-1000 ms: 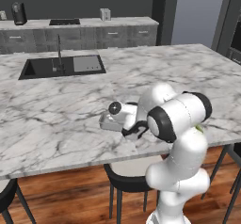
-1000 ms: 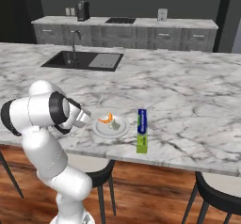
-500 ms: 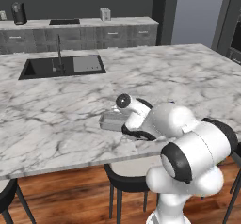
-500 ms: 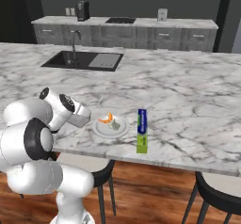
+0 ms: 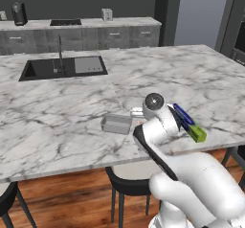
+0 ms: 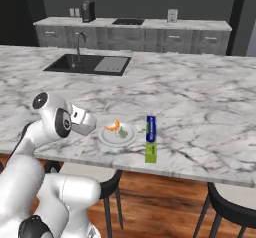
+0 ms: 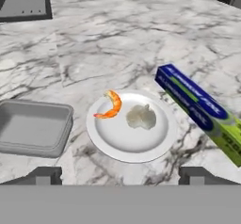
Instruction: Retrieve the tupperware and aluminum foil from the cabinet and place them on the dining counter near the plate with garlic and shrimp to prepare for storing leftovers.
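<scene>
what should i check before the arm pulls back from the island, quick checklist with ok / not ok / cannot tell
1. Tupperware resting flat on the dining counter: ok.
2. Tupperware beside the plate with garlic and shrimp, small gap between them: ok.
3. Aluminum foil lying on the marble on the plate's other side: ok.
4. Gripper open, nothing between the fingertips: ok.
5. Fingertips clear of the tupperware and plate: ok in the hand view.
6. Foil box far enough from the counter's near edge: cannot tell; its green end lies close to it.

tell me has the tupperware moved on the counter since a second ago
Not visibly. The tupperware now lies free left of the plate; earlier the arm hid part of it.
</scene>
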Tool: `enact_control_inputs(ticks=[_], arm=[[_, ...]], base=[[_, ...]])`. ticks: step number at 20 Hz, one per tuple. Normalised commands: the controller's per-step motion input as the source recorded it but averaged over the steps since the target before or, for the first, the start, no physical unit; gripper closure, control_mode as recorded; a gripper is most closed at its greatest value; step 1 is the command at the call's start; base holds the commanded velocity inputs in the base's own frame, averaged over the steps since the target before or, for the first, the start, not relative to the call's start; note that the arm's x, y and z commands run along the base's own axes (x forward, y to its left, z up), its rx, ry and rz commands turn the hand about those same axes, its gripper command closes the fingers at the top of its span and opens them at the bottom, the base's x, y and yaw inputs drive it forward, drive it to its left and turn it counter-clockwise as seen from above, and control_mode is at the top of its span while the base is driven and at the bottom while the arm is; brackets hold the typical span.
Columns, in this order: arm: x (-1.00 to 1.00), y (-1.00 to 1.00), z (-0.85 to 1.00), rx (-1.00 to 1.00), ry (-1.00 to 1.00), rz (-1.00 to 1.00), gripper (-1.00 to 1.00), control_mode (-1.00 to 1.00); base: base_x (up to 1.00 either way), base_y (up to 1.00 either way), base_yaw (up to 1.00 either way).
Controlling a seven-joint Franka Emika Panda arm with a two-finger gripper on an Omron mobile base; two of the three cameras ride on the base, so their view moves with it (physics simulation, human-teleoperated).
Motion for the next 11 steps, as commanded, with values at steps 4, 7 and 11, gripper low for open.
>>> enact_control_inputs(ticks=[4,7,11], arm=[[-1.00,-0.28,0.73,0.00,-0.04,0.31,-1.00,-1.00],[-1.00,-0.24,0.87,0.01,-0.09,0.31,-1.00,-1.00],[-0.98,-0.16,1.00,0.00,-0.02,0.31,-1.00,-1.00]], base=[[0.00,0.00,0.00],[0.00,0.00,0.00],[0.00,0.00,0.00]])
